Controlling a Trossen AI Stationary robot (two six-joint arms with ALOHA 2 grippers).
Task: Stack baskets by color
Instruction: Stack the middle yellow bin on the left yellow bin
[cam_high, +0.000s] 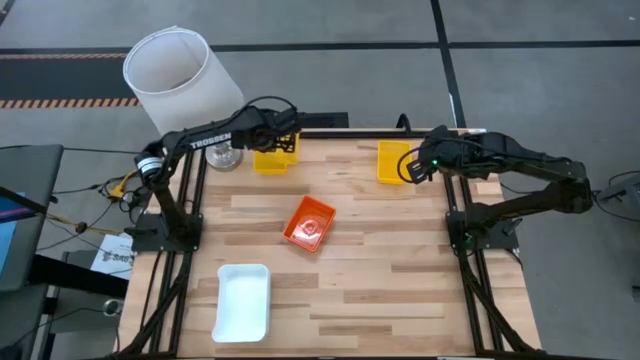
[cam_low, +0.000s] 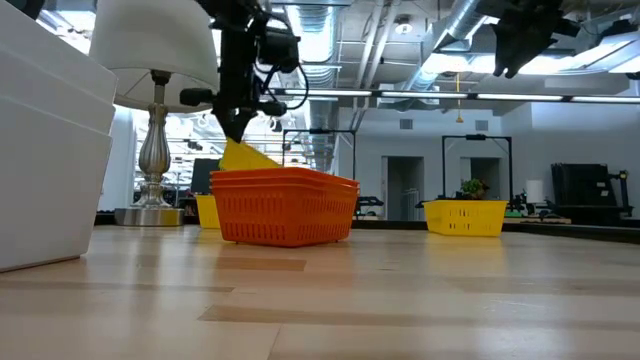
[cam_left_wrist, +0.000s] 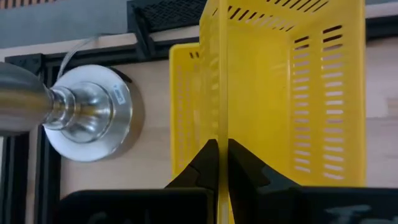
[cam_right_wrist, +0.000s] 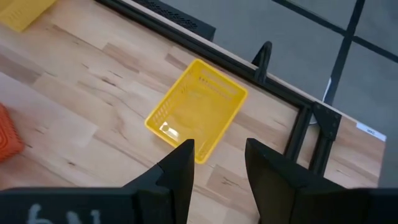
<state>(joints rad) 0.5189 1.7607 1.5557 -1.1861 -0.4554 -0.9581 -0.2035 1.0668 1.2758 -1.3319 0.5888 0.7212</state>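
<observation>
Nearest me sits the white basket (cam_high: 243, 301), smooth plastic. My left gripper (cam_left_wrist: 222, 163) is clenched on a slotted yellow basket (cam_left_wrist: 286, 87), tilted over another yellow basket (cam_high: 262, 161) beside the lamp (cam_high: 180, 72); I fear that thin wall slipping. Orange baskets (cam_high: 308, 223) lie mid-table. My right gripper (cam_right_wrist: 219, 157) hangs released above the far yellow basket (cam_right_wrist: 196, 111).

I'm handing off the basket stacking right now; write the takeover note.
Left hand: shut on the wall of a yellow perforated plastic basket, tilted above a second yellow basket beside the lamp base.
Right hand: open, hovering over the third yellow basket at the far edge.
Orange baskets sit stacked mid-table; white baskets near left.
Left: nest the held yellow basket, then add the third.
</observation>
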